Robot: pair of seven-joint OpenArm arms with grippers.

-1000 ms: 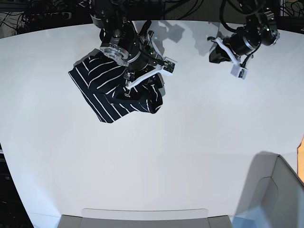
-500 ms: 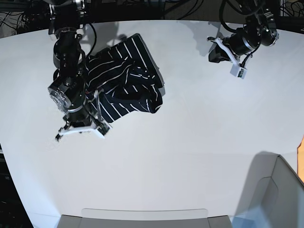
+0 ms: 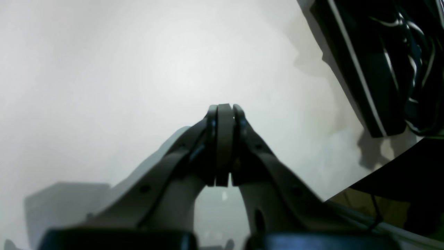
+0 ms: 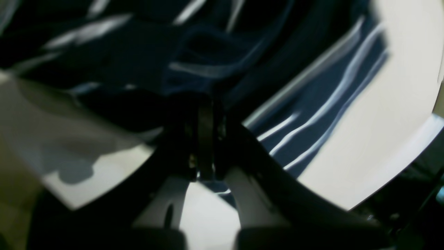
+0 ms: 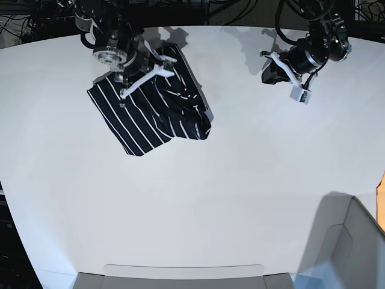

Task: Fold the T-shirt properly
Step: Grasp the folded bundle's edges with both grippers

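Observation:
The T-shirt (image 5: 147,114), dark with thin white stripes, lies bunched in a rough fold on the white table (image 5: 198,198) at the far left. A flat striped panel points toward the front left, and rumpled layers are heaped at its right. My right gripper (image 5: 149,79) hangs over its upper part. In the right wrist view that gripper (image 4: 204,104) is shut, its tips against blurred striped cloth (image 4: 312,114); whether a fold is pinched is hidden. My left gripper (image 5: 269,73) hovers at the far right, well apart from the shirt, shut and empty (image 3: 224,108).
A grey open box (image 5: 355,241) stands at the front right corner. A low grey tray (image 5: 180,276) lines the front edge. Dark cables and equipment run behind the table's far edge (image 5: 240,27).
My right arm has swung from the shirt's front-left side back over its upper part. Its jaws were open a second ago and are shut now. The left arm has barely moved.

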